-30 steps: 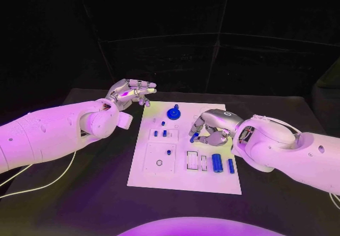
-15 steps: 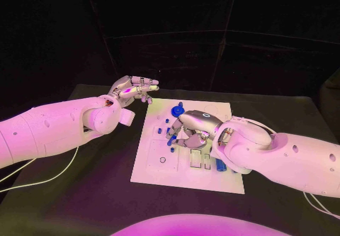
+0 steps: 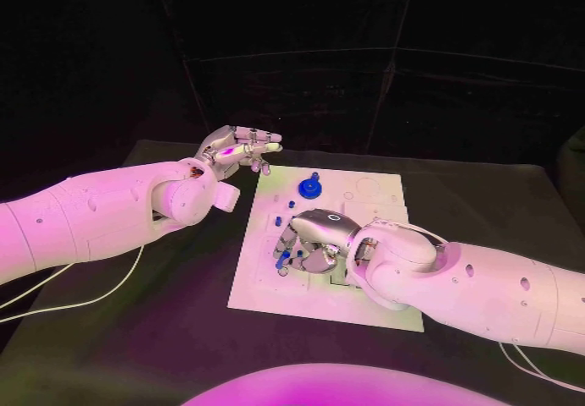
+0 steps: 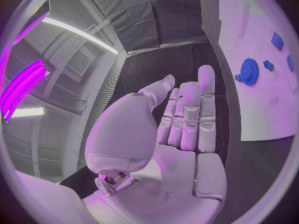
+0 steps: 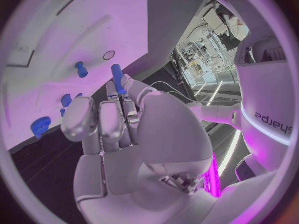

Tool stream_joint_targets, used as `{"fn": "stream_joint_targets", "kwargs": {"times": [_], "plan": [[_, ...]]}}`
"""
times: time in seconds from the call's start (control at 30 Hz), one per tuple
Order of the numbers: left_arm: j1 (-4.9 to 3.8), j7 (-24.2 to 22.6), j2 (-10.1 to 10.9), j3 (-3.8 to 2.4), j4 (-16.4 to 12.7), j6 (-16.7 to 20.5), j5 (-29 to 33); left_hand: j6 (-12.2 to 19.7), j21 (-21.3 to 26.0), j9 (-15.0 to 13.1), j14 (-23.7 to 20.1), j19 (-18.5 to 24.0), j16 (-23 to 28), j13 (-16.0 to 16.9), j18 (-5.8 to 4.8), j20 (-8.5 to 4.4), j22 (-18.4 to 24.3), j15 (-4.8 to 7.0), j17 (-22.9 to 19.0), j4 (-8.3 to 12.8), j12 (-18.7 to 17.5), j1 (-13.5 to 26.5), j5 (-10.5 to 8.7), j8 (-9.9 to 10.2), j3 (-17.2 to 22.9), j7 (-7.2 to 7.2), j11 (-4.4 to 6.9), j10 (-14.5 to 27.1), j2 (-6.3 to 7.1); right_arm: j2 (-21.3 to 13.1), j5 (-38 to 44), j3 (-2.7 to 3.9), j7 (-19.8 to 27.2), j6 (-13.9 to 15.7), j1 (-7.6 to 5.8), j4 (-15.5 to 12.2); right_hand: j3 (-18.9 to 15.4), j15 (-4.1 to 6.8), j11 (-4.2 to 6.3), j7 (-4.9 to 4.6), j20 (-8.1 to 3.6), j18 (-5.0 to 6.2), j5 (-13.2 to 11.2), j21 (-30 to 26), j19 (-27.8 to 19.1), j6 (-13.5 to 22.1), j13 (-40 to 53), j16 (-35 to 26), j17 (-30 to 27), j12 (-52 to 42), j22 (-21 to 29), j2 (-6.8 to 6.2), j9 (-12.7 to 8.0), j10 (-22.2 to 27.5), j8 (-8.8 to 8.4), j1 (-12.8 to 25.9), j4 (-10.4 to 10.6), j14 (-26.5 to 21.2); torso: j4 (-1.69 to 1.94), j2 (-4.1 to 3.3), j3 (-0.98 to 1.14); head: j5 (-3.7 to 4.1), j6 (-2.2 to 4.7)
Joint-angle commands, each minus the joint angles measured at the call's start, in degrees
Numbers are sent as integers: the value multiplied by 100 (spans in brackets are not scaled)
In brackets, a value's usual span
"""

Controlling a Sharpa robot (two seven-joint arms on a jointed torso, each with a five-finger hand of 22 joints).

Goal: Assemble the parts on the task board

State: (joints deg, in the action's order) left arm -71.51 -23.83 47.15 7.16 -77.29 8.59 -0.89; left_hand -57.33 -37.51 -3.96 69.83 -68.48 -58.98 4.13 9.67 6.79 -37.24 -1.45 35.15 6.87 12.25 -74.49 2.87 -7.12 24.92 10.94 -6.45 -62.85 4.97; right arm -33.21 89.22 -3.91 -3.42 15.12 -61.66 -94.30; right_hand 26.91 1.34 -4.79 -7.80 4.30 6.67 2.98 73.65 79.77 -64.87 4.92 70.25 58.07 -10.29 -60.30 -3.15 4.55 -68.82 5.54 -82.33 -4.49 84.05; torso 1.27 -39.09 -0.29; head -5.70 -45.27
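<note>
We see right silver hand [image 3: 314, 241] low over white rectangular task board [image 3: 366, 309], fingers pinching small blue cylindrical peg [image 5: 116, 78] above board's left part. Left silver hand [image 3: 234, 150] hovers off board's far-left corner, fingers straight, holding nothing. Blue gear [image 3: 311, 185] sits at board's far end.

Dim magenta wash; fisheye-warped edges

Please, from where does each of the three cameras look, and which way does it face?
Head view: from the robot's head, down at the task board; both arms show.
Left wrist view: behind the left hand, facing the board's edge.
Right wrist view: behind the right hand, which holds a blue peg over the board.
All views share the blue gear.
</note>
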Motion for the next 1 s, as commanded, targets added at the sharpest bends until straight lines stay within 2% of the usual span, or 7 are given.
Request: {"fn": "stream_joint_targets", "kwargs": {"times": [0.03,0.33,0.63,1.0], "plan": [[-8,-20,-13,-4,1,-72,21,42,38,1,-48,31,27,9,74,15,9,-3,-17,-2,32,-12,-7,-30,-27,9,-18,45,-31,43,294,0,-39,-195,5,46,30,3,117,-22,9,-111,39,43,7,25,10,41,14,35,-13,-3,-10,-117,-28,-20,-8,125,-2,-3,1,-13,-9],[-8,-11,-22,-4,7,-77,21,42,38,1,-48,31,27,9,74,15,9,-3,-17,-2,32,-12,-7,-30,-27,9,-18,45,-31,93,441,-2,-179,-451,18,108,40,1,116,-24,9,-111,42,46,7,27,11,44,14,40,-16,-4,-11,-116,-31,-24,-19,126,-3,-2,-3,-17,-29],[-8,-7,-29,-4,11,-83,21,42,38,1,-48,31,27,9,74,15,9,-3,-17,-2,32,-12,-7,-30,-27,9,-18,45,-31,145,608,-6,-319,-533,20,160,42,0,114,-25,10,-110,42,45,5,28,12,43,11,43,-13,-6,-12,-115,-33,-21,-21,125,-3,-3,1,-18,-44],[-8,-7,-24,-3,15,-77,21,45,42,1,-52,32,27,10,74,17,11,-4,-24,-4,38,-13,-7,-34,-31,7,-17,50,-37,162,691,-63,-382,-671,21,173,45,-2,111,-27,11,-110,42,45,4,27,12,44,10,48,-13,-6,-12,-114,-34,-11,-20,125,-6,2,0,-28,-65]]}}
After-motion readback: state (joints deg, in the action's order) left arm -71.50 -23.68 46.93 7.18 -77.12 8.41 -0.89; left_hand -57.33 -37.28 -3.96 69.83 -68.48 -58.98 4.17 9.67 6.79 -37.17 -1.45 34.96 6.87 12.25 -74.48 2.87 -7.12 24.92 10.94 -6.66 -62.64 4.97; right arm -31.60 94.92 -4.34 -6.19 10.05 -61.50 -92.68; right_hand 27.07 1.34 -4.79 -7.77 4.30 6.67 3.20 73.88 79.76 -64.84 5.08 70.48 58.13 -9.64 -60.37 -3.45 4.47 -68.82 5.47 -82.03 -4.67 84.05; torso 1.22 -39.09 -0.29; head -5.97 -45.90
